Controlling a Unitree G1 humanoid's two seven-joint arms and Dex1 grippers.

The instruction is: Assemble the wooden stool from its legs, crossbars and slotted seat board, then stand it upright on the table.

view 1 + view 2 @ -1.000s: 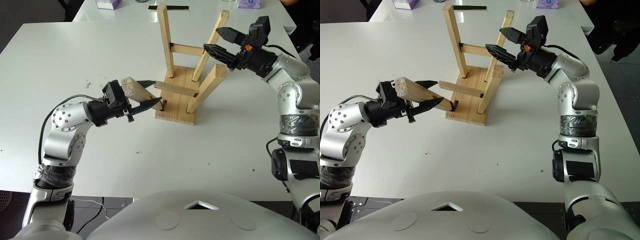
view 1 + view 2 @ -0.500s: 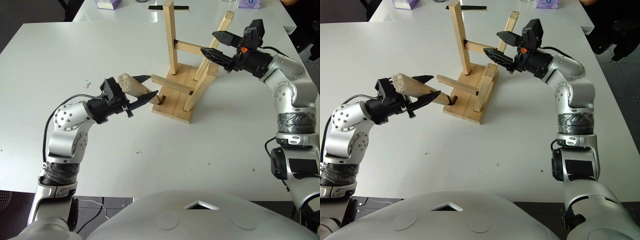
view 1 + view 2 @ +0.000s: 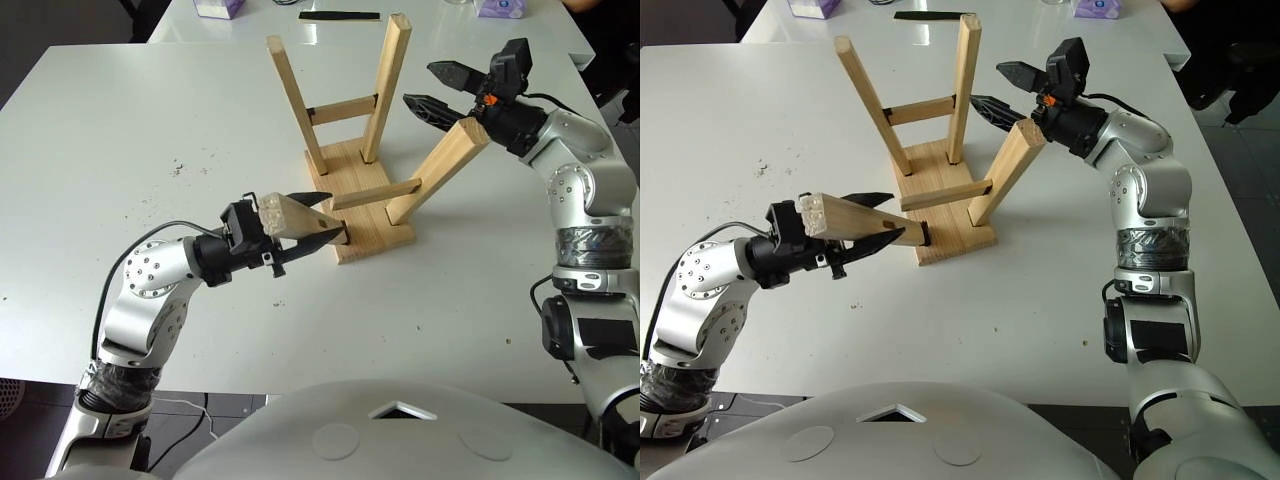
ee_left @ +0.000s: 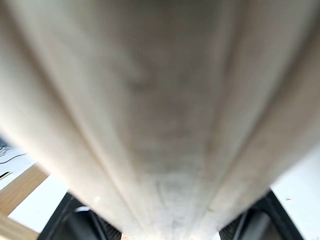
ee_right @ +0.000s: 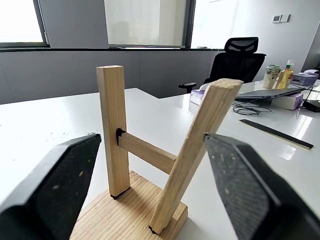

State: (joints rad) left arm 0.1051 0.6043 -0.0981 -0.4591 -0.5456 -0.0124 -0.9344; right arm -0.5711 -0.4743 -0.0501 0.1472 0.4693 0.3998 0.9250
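Noted: left gripper (image 3: 336, 217) clamped the loose leg (image 3: 298, 217) at the seat (image 3: 385, 238), right gripper (image 3: 418, 83) gaped by the leaning leg (image 3: 440, 170) (unheld); a skewed push might topple it.

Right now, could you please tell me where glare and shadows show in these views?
Left eye view: even light, a soft shadow on the table beside the stool. Right wrist view: bright windows reflect as sheen on the table; the right fingers look dark. Left wrist view: the held leg crowds the camera.

no legible text — no labels, no numbers
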